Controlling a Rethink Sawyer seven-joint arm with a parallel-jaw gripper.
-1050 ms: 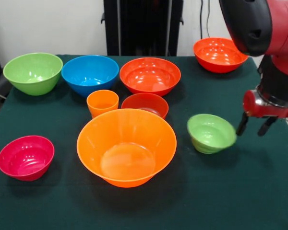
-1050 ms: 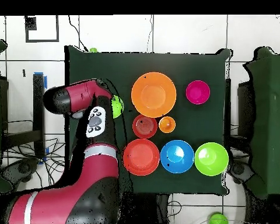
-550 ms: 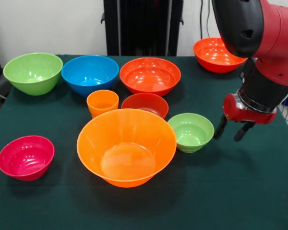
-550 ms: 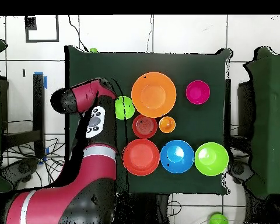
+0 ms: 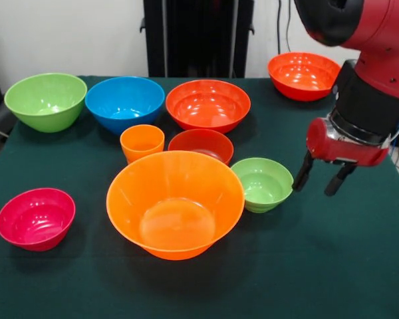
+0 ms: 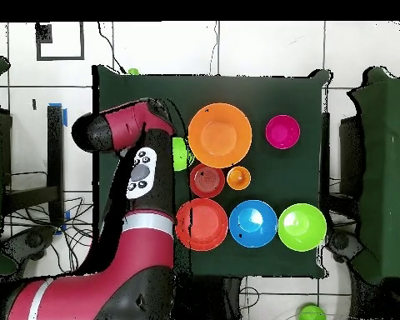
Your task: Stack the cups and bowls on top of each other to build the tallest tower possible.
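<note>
Gripper (image 5: 321, 180) empty, jaws apart, just beside the small green bowl (image 5: 263, 183), which sits upright touching the largest orange bowl (image 5: 175, 203). Recommend straddling the green rim squarely before closing; a glancing approach would probably only push it

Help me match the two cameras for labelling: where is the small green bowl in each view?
Front view: small green bowl sits right of centre, touching the largest orange bowl, just left of the open hand.
Overhead view: small green bowl is left of centre, half hidden under the arm.
Shared landmark: the largest orange bowl beside it.
</note>
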